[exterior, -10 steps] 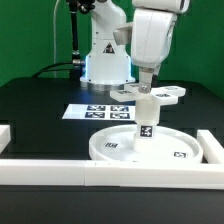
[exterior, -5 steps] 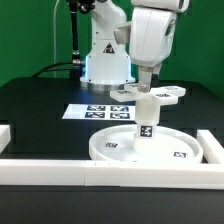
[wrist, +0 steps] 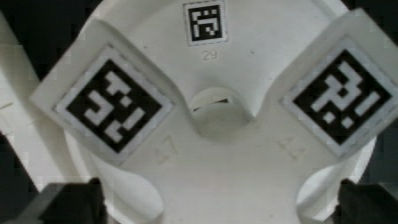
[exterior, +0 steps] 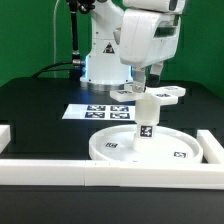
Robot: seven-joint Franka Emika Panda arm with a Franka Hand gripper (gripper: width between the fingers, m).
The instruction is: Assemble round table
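The large rimmed disc [exterior: 115, 148] lies flat near the front rail. The short cylindrical leg [exterior: 146, 120] stands upright on its central hub. My gripper [exterior: 146, 88] is straight above the leg, its fingers still just above the cross-shaped foot. In the wrist view the tagged cross-shaped foot [wrist: 214, 110] fills the picture. The dark fingertips [wrist: 68, 202] stand at either side of it with a visible gap, so my gripper [wrist: 214, 205] is open. The cross-shaped foot [exterior: 170, 95] sits on top of the leg, right under my gripper.
White border rails run along the front [exterior: 100, 172], the exterior view's left [exterior: 5, 135] and right [exterior: 212, 147]. The marker board [exterior: 95, 112] lies behind the disc. The robot base [exterior: 105, 60] stands at the back.
My wrist has turned about its vertical axis above the leg. The leg's tag faces the same way as before, and the disc has not moved.
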